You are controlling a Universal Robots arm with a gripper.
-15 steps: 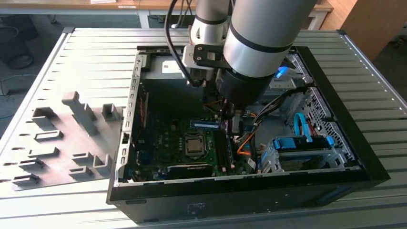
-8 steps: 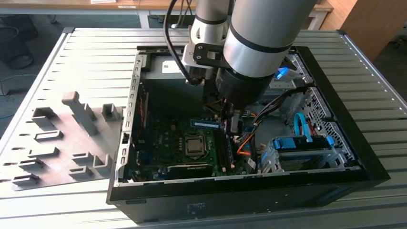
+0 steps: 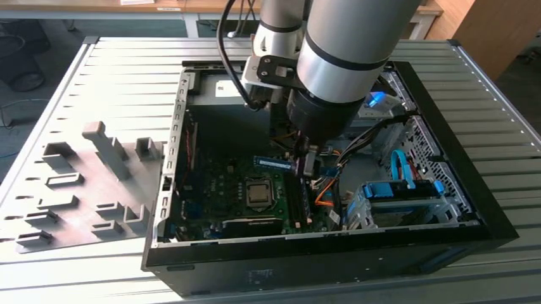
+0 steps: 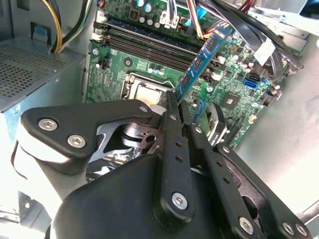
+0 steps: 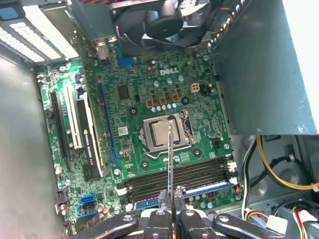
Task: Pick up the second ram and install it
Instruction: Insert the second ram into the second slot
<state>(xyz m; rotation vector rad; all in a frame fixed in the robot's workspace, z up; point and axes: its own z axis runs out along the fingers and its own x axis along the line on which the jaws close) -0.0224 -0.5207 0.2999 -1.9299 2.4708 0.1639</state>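
Observation:
My gripper (image 3: 306, 163) is down inside the open computer case (image 3: 439, 240), shut on the second ram (image 3: 275, 163). The ram is a thin blue-green stick with dark chips (image 4: 203, 60), held near its middle and reaching out over the motherboard (image 4: 239, 74). In the first wrist view it appears edge-on (image 5: 170, 149), running from the fingertips (image 5: 163, 198) across the black slot rails (image 5: 199, 174) to the CPU socket (image 5: 158, 134). It hangs above the board, apart from the slots. In the second wrist view the gripper (image 4: 177, 102) clamps the stick near its middle.
Grey holder blocks (image 3: 93, 183) stand on a plate at the exterior view's left. Inside the case are a fan (image 5: 159, 22), a metal power supply box (image 4: 30, 69), cable bundles (image 4: 65, 25) and a blue drive cage (image 3: 397, 196). Case walls close in all around.

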